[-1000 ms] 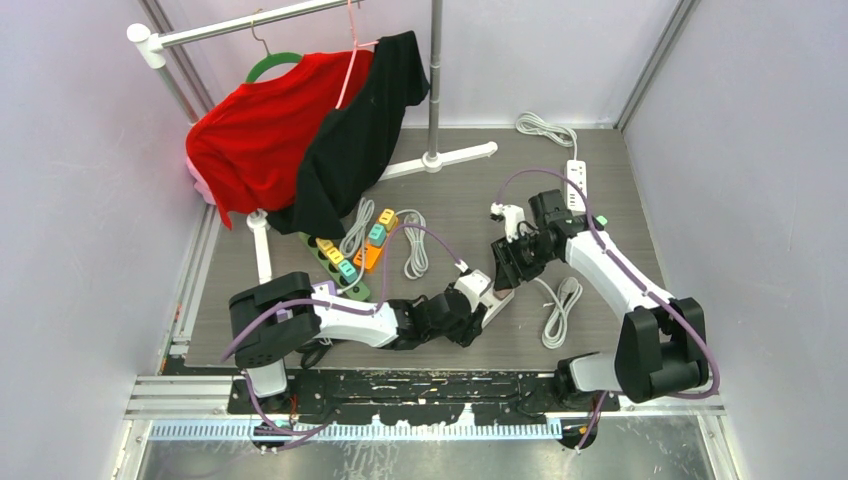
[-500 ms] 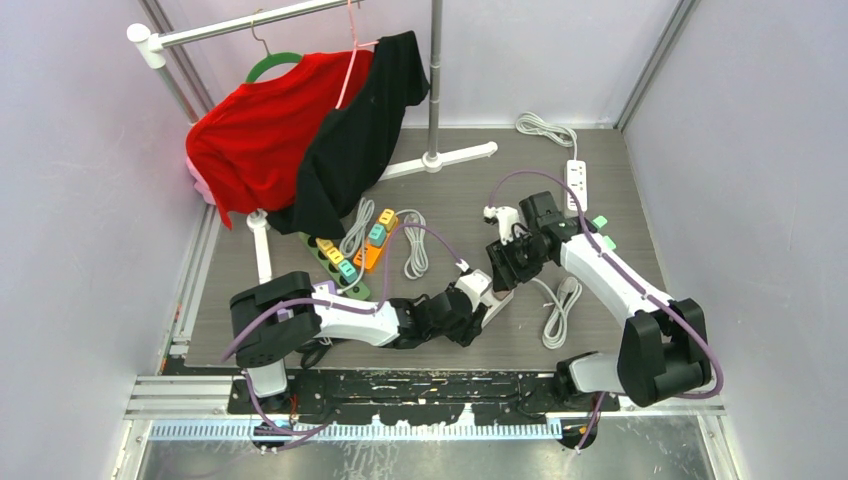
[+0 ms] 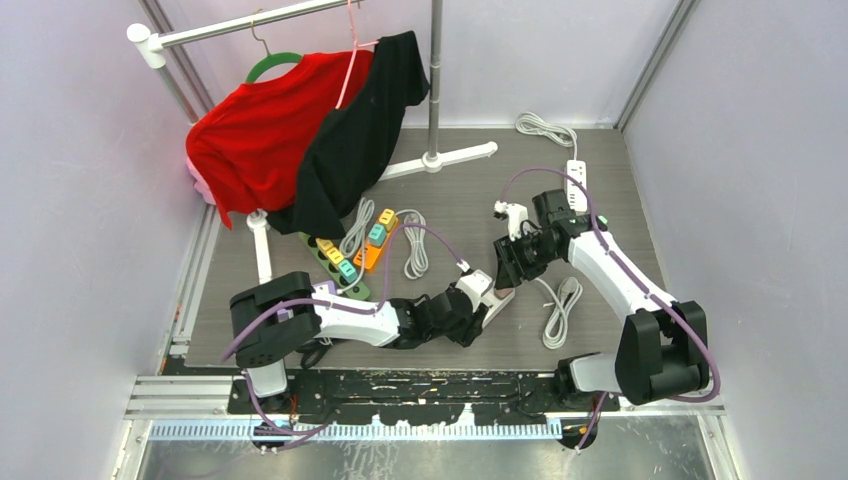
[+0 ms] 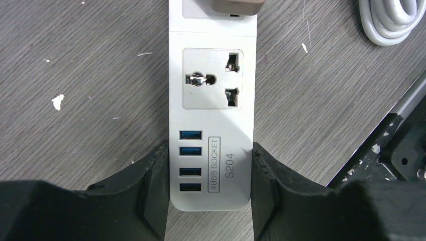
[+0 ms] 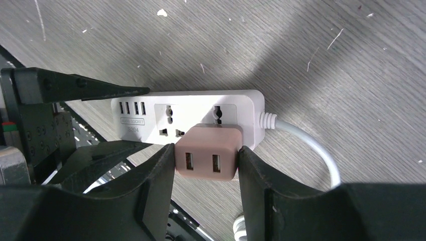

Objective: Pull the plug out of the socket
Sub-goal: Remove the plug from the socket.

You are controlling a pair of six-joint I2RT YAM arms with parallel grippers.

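A white power strip, the socket (image 4: 211,90), lies flat on the wooden table near its front edge. My left gripper (image 4: 210,191) is shut on its USB end, a finger pressed to each long side. A pinkish-brown plug (image 5: 207,158) with two USB ports sits over the strip's second outlet (image 5: 217,113). My right gripper (image 5: 207,170) is shut on the plug's two sides. Its prongs are hidden, so I cannot tell whether they are still in the outlet. In the top view both grippers meet at the strip (image 3: 498,295). The strip's white cord (image 5: 311,145) leads off to the right.
A coiled white cable (image 3: 560,305) lies just right of the strip. Another white power strip (image 3: 576,180) and cable (image 3: 545,128) lie at the back right. Colourful power strips (image 3: 350,260) lie left of centre. A clothes rack with red and black garments (image 3: 300,130) fills the back left.
My right wrist swung slightly left, then back to where it was. The left arm and the strip have stayed put. Both grips are unchanged.
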